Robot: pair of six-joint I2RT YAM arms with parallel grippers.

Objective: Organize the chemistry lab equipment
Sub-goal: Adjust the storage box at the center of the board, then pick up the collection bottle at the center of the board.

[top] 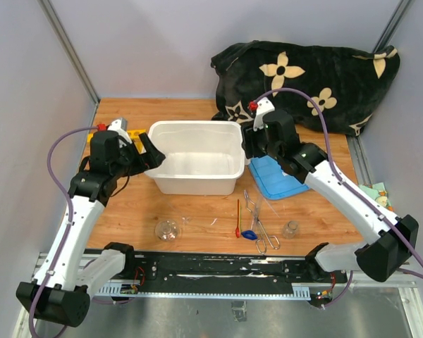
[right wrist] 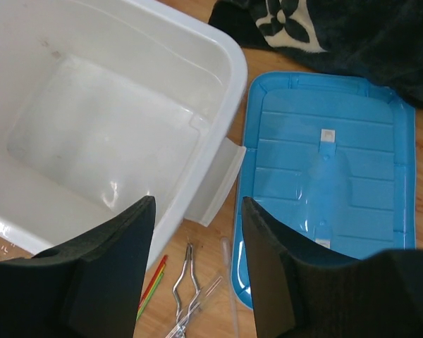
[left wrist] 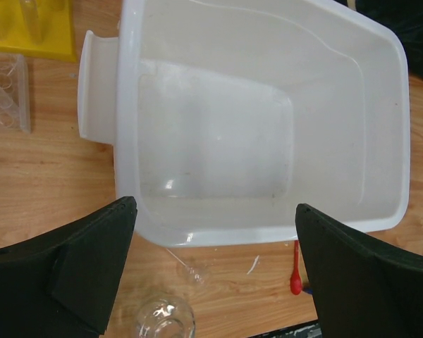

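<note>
Wooden tabletop (top: pixel 127 211), enclosed by grey walls, is being occupied at its centre by a white tub (top: pixel 197 184). The tub is standing open, and nothing is being seen inside it. A blue lid (top: pixel 278 179) is lying flat just beside the tub's right wall. A black cloth (top: pixel 310 74) is lying bunched at the far right corner.

The left gripper (left wrist: pixel 215 211) is being held over the tub's near rim at its left end. Its jaws are spread wide apart with nothing between them. The right gripper (right wrist: pixel 199 204) is being held over the tub's right handle, beside the lid. Its jaws are standing apart, and nothing is being gripped.

All equipment is lying outside the tub:

- A yellow rack (top: pixel 135 134) is sitting near the tub's far left corner, partly hidden by the left arm, with a clear tray (left wrist: pixel 3 91) just beside it.
- A round flask (top: pixel 168 229) is sitting near the front edge, left of centre.
- A thin clear tube (left wrist: pixel 190 267) is lying between the flask and the tub.
- The red spatula (top: pixel 237 220) and the tongs (top: pixel 261 224) are lying side by side in front of the tub.
- A small beaker (top: pixel 290 229) is standing just right of the tongs.
</note>
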